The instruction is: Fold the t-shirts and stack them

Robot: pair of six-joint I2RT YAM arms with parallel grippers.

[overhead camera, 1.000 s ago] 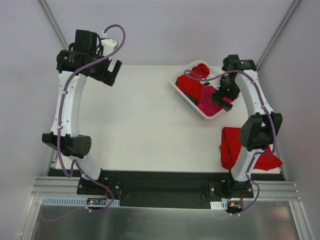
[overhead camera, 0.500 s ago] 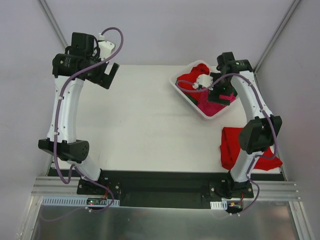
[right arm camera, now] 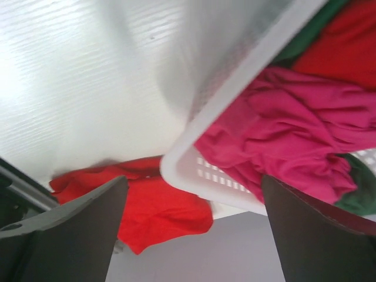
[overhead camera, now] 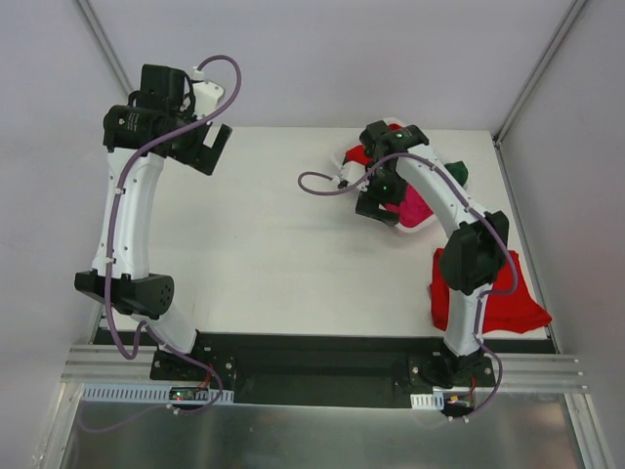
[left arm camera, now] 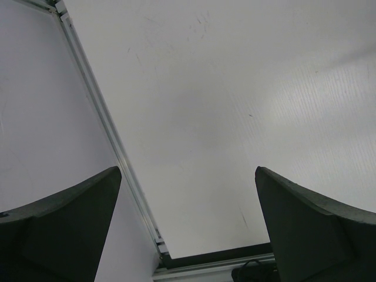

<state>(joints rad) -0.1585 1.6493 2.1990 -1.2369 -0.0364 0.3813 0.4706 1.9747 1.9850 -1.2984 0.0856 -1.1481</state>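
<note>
Spilling in soft crumpled folds, the magenta-pink t-shirt (right arm camera: 294, 135) fills the white slotted plastic basket (right arm camera: 188, 170) with a red shirt (right arm camera: 352, 41) and a dark green shirt (right arm camera: 317, 29), beneath the right jaws, spread wide, grasping nothing. Another red t-shirt (overhead camera: 508, 303) lies rumpled on the smooth white counter (overhead camera: 273, 244). The left jaws gape empty, well apart.

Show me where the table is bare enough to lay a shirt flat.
The widest bare patch is the middle of the table, bordered by the left arm, the basket and the near edge. Crowded: the right side, with the basket of t-shirts far and a red t-shirt near.
</note>
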